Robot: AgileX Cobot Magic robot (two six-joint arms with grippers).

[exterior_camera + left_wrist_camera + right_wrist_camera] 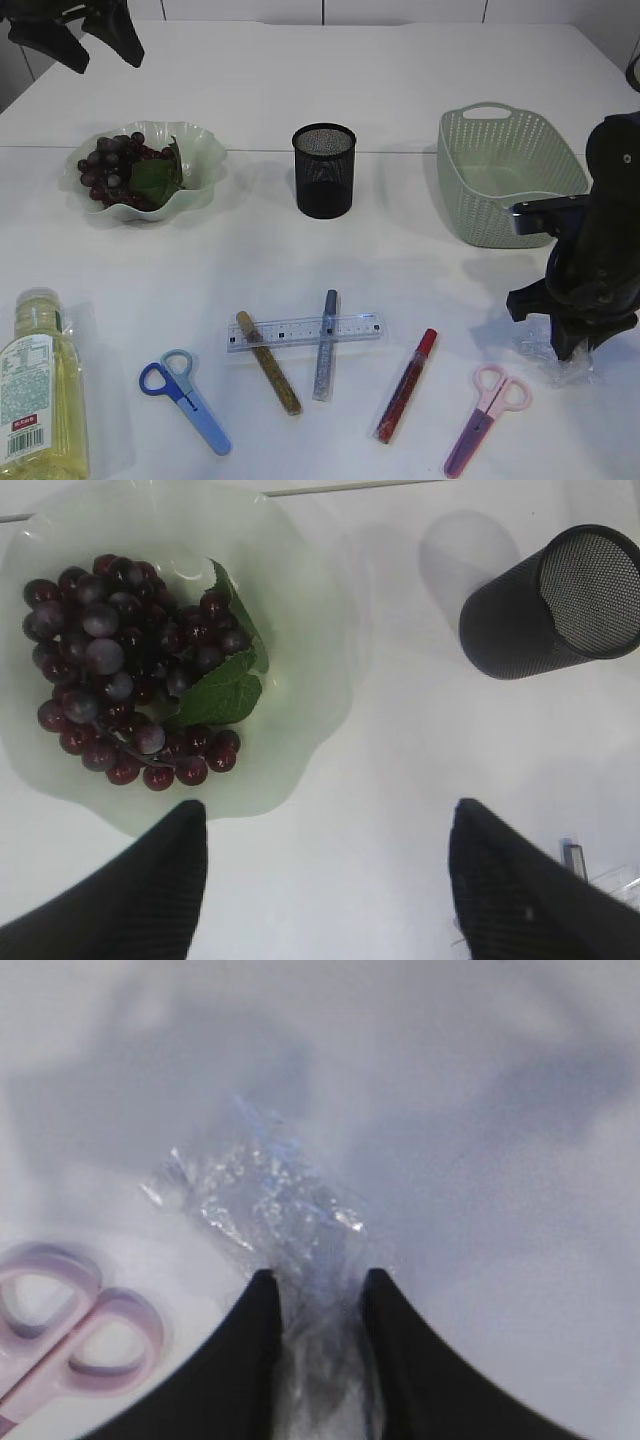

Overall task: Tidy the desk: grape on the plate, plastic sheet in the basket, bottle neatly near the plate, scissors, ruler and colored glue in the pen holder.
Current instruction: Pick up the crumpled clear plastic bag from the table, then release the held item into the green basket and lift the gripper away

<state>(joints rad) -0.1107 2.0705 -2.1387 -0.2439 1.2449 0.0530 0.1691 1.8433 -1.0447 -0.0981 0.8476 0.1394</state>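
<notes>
Dark grapes (120, 165) lie in the pale green plate (205, 150) at the back left. My left gripper (325, 815) hovers open above the plate's near rim (300, 600), holding nothing. At the front right, my right gripper (318, 1280) is closing its fingers on the crumpled clear plastic sheet (270, 1200), which rests on the table beside the pink scissors (70, 1330). A black mesh pen holder (324, 170) stands in the middle. The oil bottle (38, 390) lies at the front left. Blue scissors (185, 398), a clear ruler (305, 331) and three glue sticks, gold (268, 376), blue (325, 345) and red (407, 385), lie along the front.
The green basket (505, 175) stands at the back right, just behind my right arm. The ruler rests across the gold and blue glue sticks. The table's front edge is out of view.
</notes>
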